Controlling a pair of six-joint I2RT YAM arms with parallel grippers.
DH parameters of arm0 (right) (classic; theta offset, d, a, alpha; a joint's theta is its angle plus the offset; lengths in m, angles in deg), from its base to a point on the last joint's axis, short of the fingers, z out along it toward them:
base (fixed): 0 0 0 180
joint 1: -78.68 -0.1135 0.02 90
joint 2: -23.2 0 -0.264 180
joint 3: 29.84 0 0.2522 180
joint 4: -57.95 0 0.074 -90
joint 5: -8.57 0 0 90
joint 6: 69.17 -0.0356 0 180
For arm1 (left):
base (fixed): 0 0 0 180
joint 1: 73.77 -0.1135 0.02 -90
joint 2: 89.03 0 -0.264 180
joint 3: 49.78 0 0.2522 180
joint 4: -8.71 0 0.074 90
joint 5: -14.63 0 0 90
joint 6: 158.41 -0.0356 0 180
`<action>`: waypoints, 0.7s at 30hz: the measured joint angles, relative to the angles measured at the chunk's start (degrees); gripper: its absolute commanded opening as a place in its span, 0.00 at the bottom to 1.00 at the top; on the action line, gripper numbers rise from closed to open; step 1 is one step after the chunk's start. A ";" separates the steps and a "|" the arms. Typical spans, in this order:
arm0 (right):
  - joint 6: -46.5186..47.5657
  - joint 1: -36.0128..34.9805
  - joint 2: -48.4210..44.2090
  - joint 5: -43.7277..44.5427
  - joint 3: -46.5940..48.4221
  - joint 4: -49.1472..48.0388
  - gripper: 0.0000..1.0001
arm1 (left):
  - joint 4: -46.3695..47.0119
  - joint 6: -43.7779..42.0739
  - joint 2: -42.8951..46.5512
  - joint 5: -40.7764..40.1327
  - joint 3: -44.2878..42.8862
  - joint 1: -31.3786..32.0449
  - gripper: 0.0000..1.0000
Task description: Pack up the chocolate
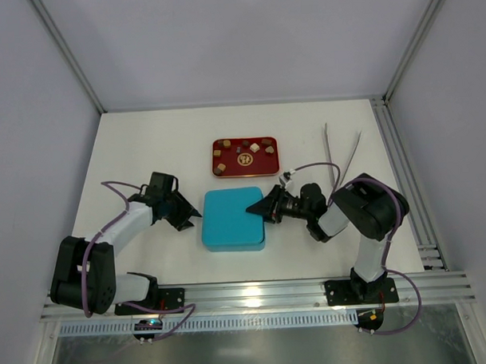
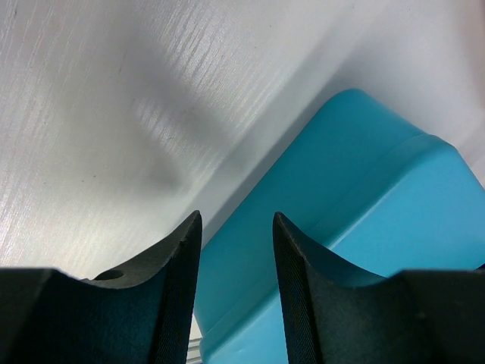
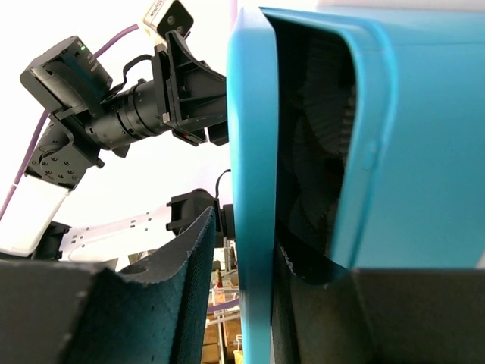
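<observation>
My right claw [image 1: 260,207] straddles the right edge of the teal box's lid, jaws narrow. Both fingers are in view, and they are opening. My left claw [image 1: 192,220], slightly parted and empty, sits at the box's left edge. Chocolate [image 1: 222,166] lies in a red tray [image 1: 231,171] beyond the box, on a white table [image 1: 146,145].

White table [image 1: 146,145]: teal box [image 1: 232,222] centre, red tray [image 1: 244,156] behind, tongs [image 1: 330,151] right
</observation>
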 measured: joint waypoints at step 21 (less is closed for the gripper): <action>0.02 4.35 -2.54 -0.81 -4.68 0.00 0.38 | -0.02 -0.31 0.00 0.59 -0.96 0.00 0.42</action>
